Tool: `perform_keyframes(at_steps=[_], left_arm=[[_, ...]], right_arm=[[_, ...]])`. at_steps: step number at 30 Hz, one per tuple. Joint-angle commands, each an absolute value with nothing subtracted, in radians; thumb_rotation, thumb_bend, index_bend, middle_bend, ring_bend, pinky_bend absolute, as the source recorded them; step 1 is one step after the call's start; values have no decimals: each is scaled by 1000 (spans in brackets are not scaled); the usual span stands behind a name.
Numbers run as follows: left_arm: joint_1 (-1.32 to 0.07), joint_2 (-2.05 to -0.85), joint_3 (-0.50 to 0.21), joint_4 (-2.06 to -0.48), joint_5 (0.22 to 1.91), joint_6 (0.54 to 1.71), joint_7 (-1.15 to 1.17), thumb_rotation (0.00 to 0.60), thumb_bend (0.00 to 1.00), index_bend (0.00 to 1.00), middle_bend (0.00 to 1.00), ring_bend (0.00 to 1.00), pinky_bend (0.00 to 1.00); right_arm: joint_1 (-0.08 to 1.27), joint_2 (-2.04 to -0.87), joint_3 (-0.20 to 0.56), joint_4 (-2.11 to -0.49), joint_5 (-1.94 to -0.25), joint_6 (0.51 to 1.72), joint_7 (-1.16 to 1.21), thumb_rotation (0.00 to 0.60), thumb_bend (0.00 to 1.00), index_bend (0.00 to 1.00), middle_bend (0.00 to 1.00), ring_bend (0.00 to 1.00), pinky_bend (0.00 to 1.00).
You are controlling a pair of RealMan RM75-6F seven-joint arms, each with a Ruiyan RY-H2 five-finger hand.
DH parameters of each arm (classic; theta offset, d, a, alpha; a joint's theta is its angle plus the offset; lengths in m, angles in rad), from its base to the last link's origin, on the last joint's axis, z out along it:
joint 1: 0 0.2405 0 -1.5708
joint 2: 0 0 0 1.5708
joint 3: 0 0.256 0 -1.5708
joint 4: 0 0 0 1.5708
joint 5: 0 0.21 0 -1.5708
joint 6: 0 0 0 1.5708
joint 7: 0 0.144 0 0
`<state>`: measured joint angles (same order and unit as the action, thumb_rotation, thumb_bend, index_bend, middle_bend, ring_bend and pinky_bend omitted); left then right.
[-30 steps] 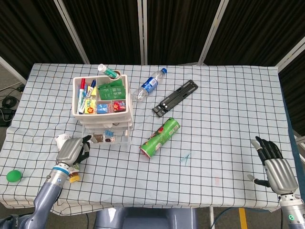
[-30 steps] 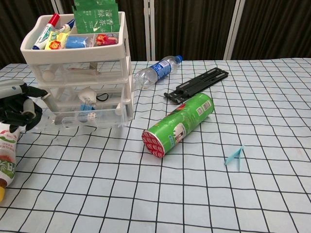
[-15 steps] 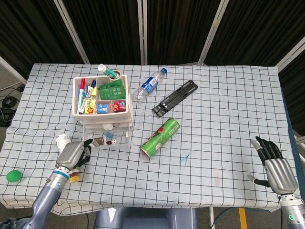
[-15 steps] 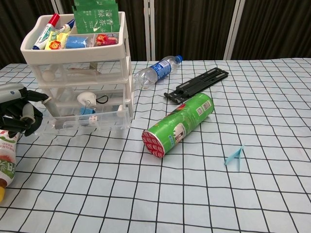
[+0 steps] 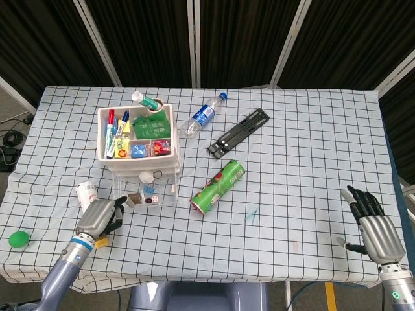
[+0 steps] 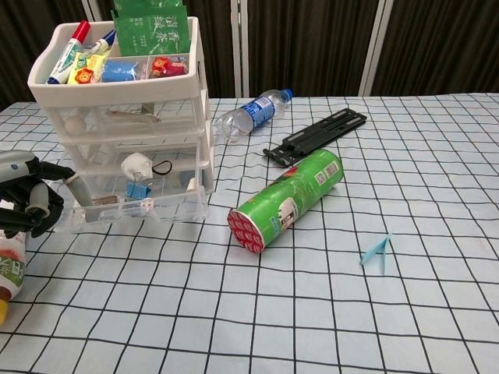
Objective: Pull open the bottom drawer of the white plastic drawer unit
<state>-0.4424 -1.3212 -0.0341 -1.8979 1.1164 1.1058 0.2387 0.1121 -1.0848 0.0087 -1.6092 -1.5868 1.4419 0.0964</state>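
My left hand [image 6: 27, 204] has its dark fingers [image 5: 117, 208] curled around the front left corner of the bottom drawer [image 6: 136, 204], gripping it. That clear drawer sticks out toward me from the white plastic drawer unit [image 5: 137, 146], with a binder clip [image 6: 137, 189], a small die [image 5: 154, 199] and a few other bits visible inside. The unit stands on the left half of the checked tablecloth [image 5: 279, 201]; its open top tray holds markers [image 6: 66, 43], a green packet [image 6: 152, 23] and small colourful items. A white tube with a green band [image 5: 146, 99] leans at the tray's back edge.

Just beside my left hand lies a white bottle with a red label and yellow cap [image 6: 6, 261], partly under the wrist. Further left, near the table edge, sits a green ball [image 5: 19, 238].

Right of the unit, a green cylindrical snack can [image 6: 287, 199] lies on its side, red end toward me. Behind it, a plastic water bottle with a blue cap [image 5: 203, 116] lies tipped over near the unit's back corner, and a black folding stand [image 5: 238, 133] rests flat beside that. A small light-blue scrap [image 6: 377, 252] lies on the cloth right of the can.

My right hand [image 5: 372, 227] sits well apart at the table's right front edge, fingers spread, holding nothing.
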Motion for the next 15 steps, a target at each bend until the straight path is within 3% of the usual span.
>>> perform_keyframes(at_steps=[1,5,15], left_arm=[[-439,-1320,-32,-1894,1125,1109,237,600,1000,429,744,751,640],[-433,-1316,-32,-1895,1147,1120,223,600,1000,318,744,751,640],[-418,-1281,-31,-1892,1203,1133,175,600,1000,257,744,751,639]], right_arm=[[112,-1085,9,-1609,-1587,1442,95,600,17,24,0,0,0],[112,-1087,9,-1609,-1587,1442,91,600,18,24,0,0,0],[112,-1089,7,-1609,-1588,1441,86,600,17,24,0,0,0]])
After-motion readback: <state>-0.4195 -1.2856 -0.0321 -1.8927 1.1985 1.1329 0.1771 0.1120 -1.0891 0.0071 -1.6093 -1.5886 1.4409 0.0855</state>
